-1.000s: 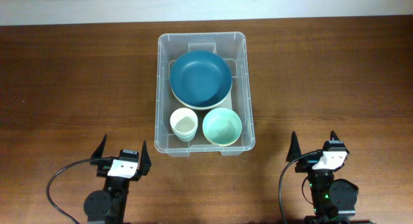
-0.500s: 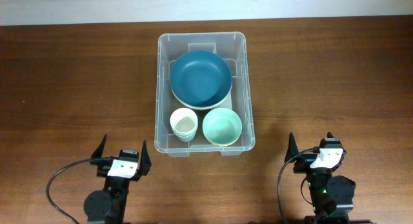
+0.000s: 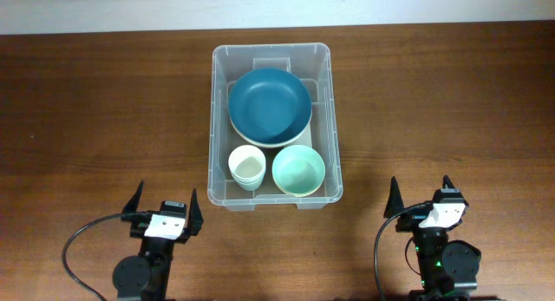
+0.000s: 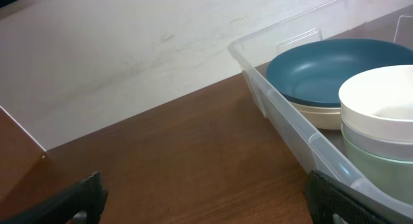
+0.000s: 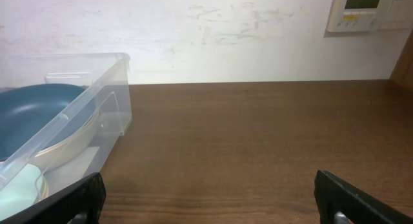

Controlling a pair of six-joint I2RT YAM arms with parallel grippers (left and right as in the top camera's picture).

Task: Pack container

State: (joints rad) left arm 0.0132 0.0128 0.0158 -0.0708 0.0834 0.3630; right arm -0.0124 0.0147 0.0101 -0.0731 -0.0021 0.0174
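The left gripper sat near the front edge of the table with its jaws spread wide and nothing between them. The right gripper was likewise fully open and empty. The container stood on the table ahead of both grippers, apart from each: forward and to the right of the left gripper, forward and to the left of the right one.

Inside it, at the end farthest from the grippers, a dark blue plate lay on top of a cream plate. At the end nearest them, white, grey and green cups nested in a stack stood on the side closer to the left gripper. A mint-green bowl sat just beside the cups, on the side closer to the right gripper. In the right wrist view a white wall panel hung on the wall beyond the table, ahead of the right gripper.
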